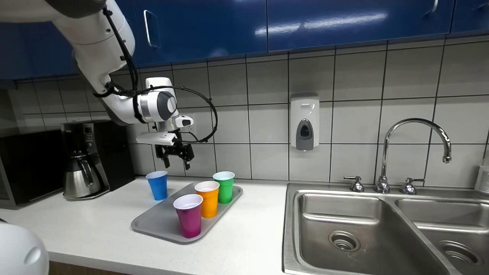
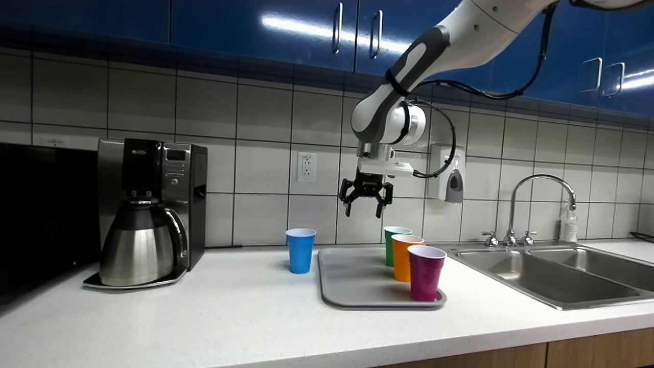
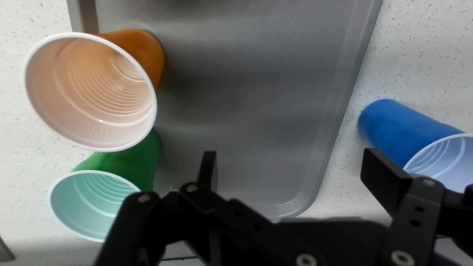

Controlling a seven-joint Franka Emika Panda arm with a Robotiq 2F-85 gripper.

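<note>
My gripper [image 2: 363, 211] hangs open above the counter, its fingers spread with nothing between them. Below it, the grey tray [image 2: 355, 278] carries three upright plastic cups along one side: green [image 2: 390, 249], orange [image 2: 401, 263] and purple [image 2: 425, 278]. A blue cup [image 2: 300, 253] stands on the counter beside the tray, apart from the others. In the wrist view the fingers [image 3: 386, 181] frame a rounded tray corner; the blue cup [image 3: 399, 125] lies beyond one finger, partly covered by it. The orange cup [image 3: 147, 55] and green cup [image 3: 136, 162] appear opposite; the purple one is outside that view.
A coffee maker with a steel carafe [image 2: 138, 250] stands beside a dark microwave [image 2: 46, 214]. Across the counter is a double steel sink [image 1: 344, 214] with a tall faucet [image 1: 386, 152]. A soap dispenser [image 1: 305, 122] hangs on the tiled wall, under blue cabinets [image 1: 206, 30].
</note>
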